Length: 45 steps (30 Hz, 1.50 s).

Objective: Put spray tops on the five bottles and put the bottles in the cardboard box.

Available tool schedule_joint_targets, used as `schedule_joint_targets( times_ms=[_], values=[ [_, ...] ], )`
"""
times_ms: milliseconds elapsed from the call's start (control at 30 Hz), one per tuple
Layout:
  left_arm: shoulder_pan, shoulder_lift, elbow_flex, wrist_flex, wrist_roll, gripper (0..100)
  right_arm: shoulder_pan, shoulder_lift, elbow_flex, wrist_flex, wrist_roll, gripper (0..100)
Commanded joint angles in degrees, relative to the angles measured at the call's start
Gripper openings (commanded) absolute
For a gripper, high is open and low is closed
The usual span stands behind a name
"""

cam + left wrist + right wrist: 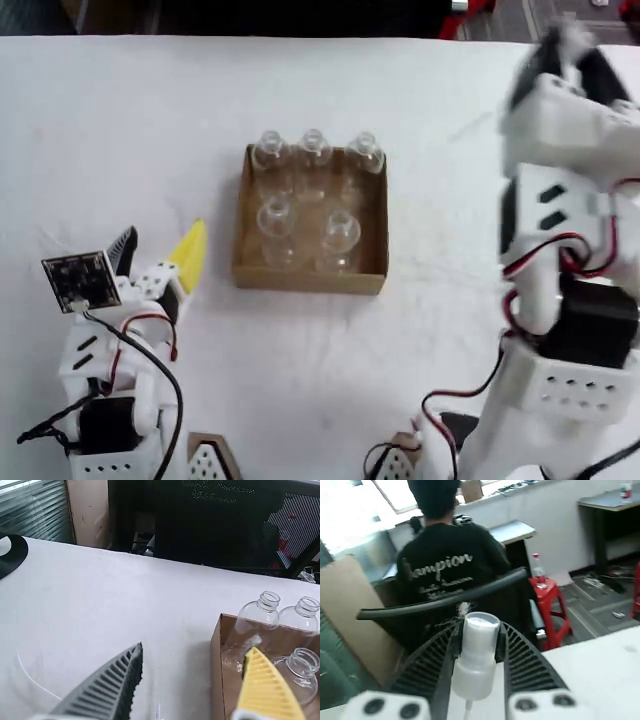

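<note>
Right gripper point(479, 630): both grey ribbed fingers point(527, 655) are clamped on a white spray top point(476, 655). The top is upright, its cap is level with the fingertips, and its thin dip tube hangs below. The gripper is lifted clear of the table point(120, 120). In the high view the right arm point(570, 200) stands tall along the table's right edge.

Left gripper point(196, 649): jaws are spread wide, one grey ribbed finger point(112, 685) and one yellow finger point(265, 690). It is low over the table near the near-left corner, tips toward the far edge. The yellow tip is just beside the left wall of the cardboard box point(310, 283).

The cardboard box sits at about mid-table, between the two arms. Five clear bottles point(313, 150) stand upright inside it, three along the far wall and two along the near wall. All their necks are open.
</note>
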State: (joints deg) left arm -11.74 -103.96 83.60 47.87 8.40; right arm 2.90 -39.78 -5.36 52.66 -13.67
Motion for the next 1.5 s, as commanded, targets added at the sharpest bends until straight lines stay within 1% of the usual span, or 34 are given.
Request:
schedule_joint_targets(
  times_ms=[0, 67, 133, 233, 300, 333, 467, 633, 733, 900, 1033, 1467],
  values=[
    [0.57, -0.4, -0.35, -1.58, -0.7, 30, -9.54, 0.48, -0.18, -6.73, 0.79, 1.8],
    [0.57, -0.4, -0.26, -1.58, -0.7, 30, -13.76, 2.51, 2.02, -12.44, 2.55, 1.8],
    [0.57, -0.4, -0.26, -1.58, -0.7, 30, -16.57, 5.14, 5.01, -19.38, 6.95, 1.8],
    [0.57, -0.4, -0.26, -1.58, -0.79, 30, -17.63, 8.66, 9.23, -29.05, 16.62, 1.8],
    [0.57, -0.4, -0.26, -1.67, -0.79, 30, -17.63, 10.24, 10.81, -32.04, 21.63, 1.8],
    [0.57, -0.4, -0.26, -1.67, -0.79, 30, -17.63, 10.77, 11.25, -32.04, 22.77, 1.8],
    [0.57, -0.4, -0.26, -1.67, -0.79, 30, -17.27, 13.85, 13.19, -33.1, 23.38, 1.8],
    [0.57, -0.4, -0.26, -1.67, -0.79, 30, -13.85, 21.05, 13.27, -38.9, 22.95, 1.8],
    [0.57, -0.4, -0.26, -1.67, -0.79, 30, -13.41, 23.87, 13.45, -38.9, 22.95, 1.8],
    [0.57, -0.4, -0.26, -1.67, -0.79, 30, -12.35, 24.4, 13.71, -38.64, 22.86, 1.8],
    [0.57, -0.4, -0.26, -1.67, -0.79, 30, -12.88, 24.22, 14.68, -37.23, 22.86, 1.8],
    [0.57, -0.4, -0.26, -1.67, -0.79, 30, -14.02, 24.84, 17.14, -37.67, 22.86, 1.8]
  ],
)
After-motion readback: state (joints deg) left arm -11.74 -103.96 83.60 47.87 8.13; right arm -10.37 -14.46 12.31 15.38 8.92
